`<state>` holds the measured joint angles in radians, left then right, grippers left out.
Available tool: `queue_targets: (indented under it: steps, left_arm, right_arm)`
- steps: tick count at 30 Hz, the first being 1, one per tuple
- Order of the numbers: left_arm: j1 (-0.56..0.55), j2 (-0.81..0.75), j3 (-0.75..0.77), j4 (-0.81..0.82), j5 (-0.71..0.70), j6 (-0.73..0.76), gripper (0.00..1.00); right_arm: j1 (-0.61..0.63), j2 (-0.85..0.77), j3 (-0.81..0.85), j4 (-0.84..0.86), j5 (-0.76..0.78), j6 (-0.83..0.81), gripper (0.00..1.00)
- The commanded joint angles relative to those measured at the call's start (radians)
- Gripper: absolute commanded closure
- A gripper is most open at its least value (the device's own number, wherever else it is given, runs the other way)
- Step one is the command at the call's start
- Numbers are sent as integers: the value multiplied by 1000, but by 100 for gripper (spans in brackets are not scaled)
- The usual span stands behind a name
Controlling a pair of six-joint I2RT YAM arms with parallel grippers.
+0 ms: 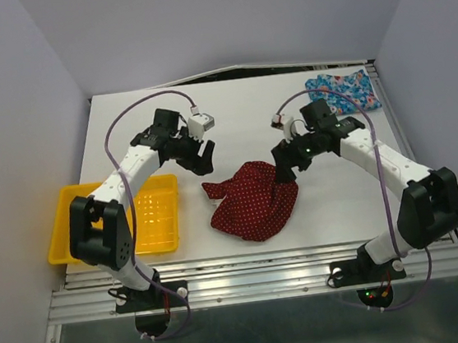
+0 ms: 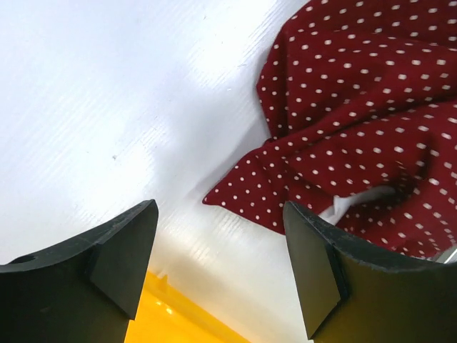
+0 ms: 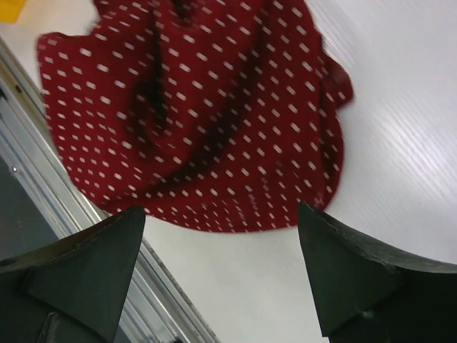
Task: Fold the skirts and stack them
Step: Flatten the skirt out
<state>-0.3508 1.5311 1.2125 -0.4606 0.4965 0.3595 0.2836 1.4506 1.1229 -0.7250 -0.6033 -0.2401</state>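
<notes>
Cloth lies in two places on the white table (image 1: 239,112). The dark red skirt with white dots (image 1: 253,203) sits crumpled in a loose heap near the table's middle, a little toward 6 o'clock in the overhead view. One pointed corner sticks out toward 9 o'clock. The bright blue floral skirt (image 1: 344,92) lies folded in the far corner at about 1 o'clock, well apart from the red one. The yellow plastic tray (image 1: 158,217) rests at 8 o'clock, beside the left arm.

The left gripper (image 1: 204,159) hangs just off the red skirt's 10 o'clock side. Its jaws are spread wide and hold nothing. The left wrist camera shows bare table between the fingers (image 2: 121,257), with the skirt's pointed corner just beyond them and a strip of the tray below.

The right gripper (image 1: 285,170) is at the red skirt's 1 o'clock edge. Its jaws are also spread wide and empty. From its wrist camera the dotted cloth lies ahead of the fingers (image 3: 357,279). It seems to hover over the hem, though whether it touches the cloth is unclear from overhead.
</notes>
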Motion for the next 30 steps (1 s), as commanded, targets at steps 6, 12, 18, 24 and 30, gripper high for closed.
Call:
queue_targets:
  steps: [6, 12, 18, 24, 30]
  left_arm:
    - [-8, 196, 42, -9, 33, -119, 17]
    - [-10, 294, 44, -9, 0, -165, 24]
    - [-13, 357, 68, -61, 151, -139, 64]
    - [-8, 281, 128, -55, 252, -143, 100]
    - [33, 114, 258, -65, 205, -131, 100]
  right_arm:
    - [357, 99, 68, 99, 172, -94, 20]
    - [404, 71, -83, 164, 310, -119, 63]
    - [404, -45, -167, 142, 372, -183, 86]
    - [404, -85, -238, 168, 499, -240, 92]
    - [225, -133, -249, 236, 600, -338, 99]
